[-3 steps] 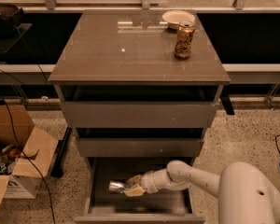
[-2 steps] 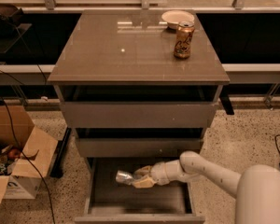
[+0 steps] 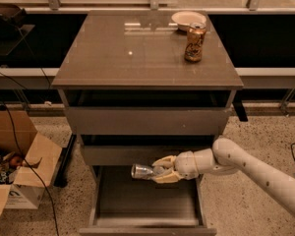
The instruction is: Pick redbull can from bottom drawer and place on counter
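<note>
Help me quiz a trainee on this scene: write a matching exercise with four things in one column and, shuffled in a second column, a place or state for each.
Things:
1. redbull can
2. orange-gold can
3. bottom drawer
4. cardboard box

Places or states:
A. on the floor, left of the cabinet
B. pulled open
C. standing upright on the counter
D. held sideways in the tool

Pairs: 1-D, 2-C, 3-B, 4-A.

The tool is above the open bottom drawer, closed on the redbull can.
</note>
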